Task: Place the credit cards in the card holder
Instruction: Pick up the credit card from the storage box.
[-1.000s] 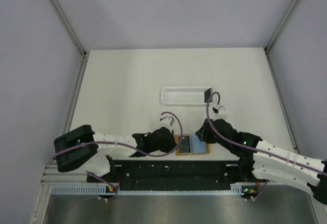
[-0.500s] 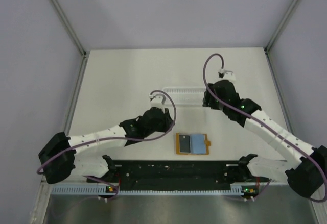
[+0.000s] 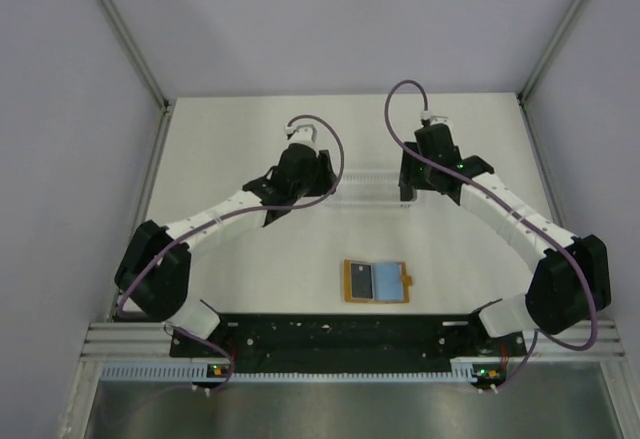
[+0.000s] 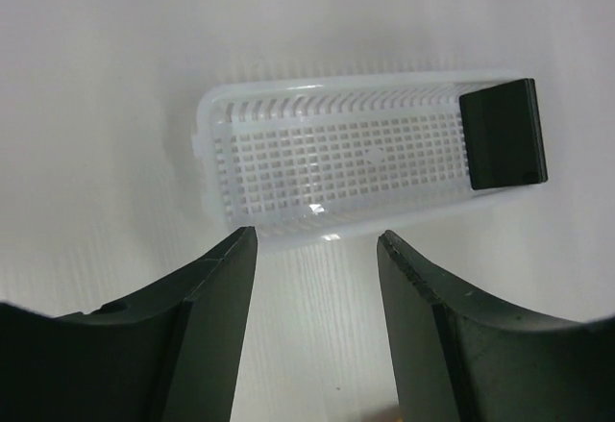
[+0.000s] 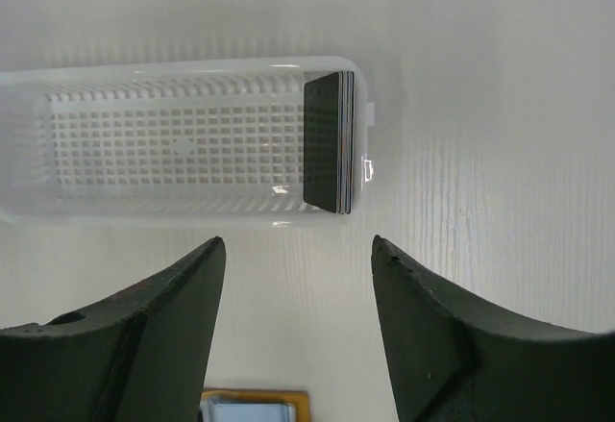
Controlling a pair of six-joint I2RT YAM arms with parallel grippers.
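The card holder (image 3: pixel 376 282) lies open near the table's front; it is orange-tan with blue-grey panels inside, and its far edge (image 5: pixel 255 405) shows in the right wrist view. Several dark credit cards (image 5: pixel 328 142) stand on edge as a stack at the right end of the white slotted tray (image 5: pixel 173 143), and they appear too in the left wrist view (image 4: pixel 502 134). My left gripper (image 4: pixel 317 241) hovers open and empty just short of the tray's left part (image 3: pixel 322 187). My right gripper (image 5: pixel 298 249) is open and empty over the tray's right end (image 3: pixel 412 191).
The white tray (image 3: pixel 365 191) lies crosswise at mid-table, partly hidden under both wrists. Grey walls with metal posts close the table on three sides. A black rail (image 3: pixel 340 334) carries the arm bases along the near edge.
Both arms have swung away from the card holder and out to the far tray. Both grippers have opened on the way, and the holder stays open where it lay.
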